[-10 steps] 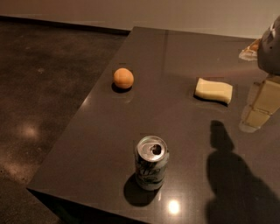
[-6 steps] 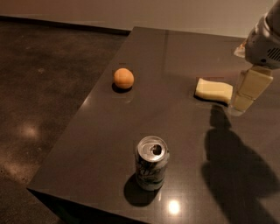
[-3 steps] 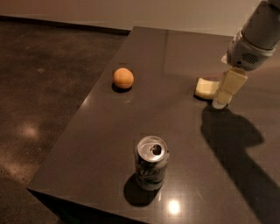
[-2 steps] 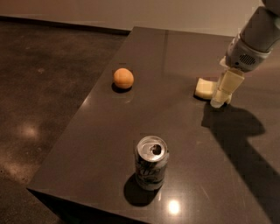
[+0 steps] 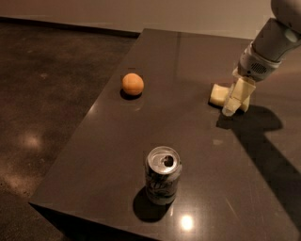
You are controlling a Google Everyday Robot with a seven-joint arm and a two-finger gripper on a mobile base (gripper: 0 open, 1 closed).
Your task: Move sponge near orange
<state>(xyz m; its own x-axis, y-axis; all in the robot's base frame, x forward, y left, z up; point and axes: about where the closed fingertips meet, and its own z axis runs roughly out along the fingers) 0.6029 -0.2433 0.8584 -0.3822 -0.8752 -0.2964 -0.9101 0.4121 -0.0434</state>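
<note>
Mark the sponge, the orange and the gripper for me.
sponge (image 5: 217, 94): camera view, its exposed left end.
orange (image 5: 133, 84): camera view, centre of the fruit.
gripper (image 5: 235, 107): camera view, its tip, low at the sponge's right end.

Dark glossy table (image 5: 188, 56) fills centre and right. Dark speckled floor (image 5: 47, 94) at left, with a dull sheen. Pale wall (image 5: 141, 12) along the top edge. Lamp glare (image 5: 186, 222) at lower centre. Gripper (image 5: 235, 102) at right, low over the tabletop.
</note>
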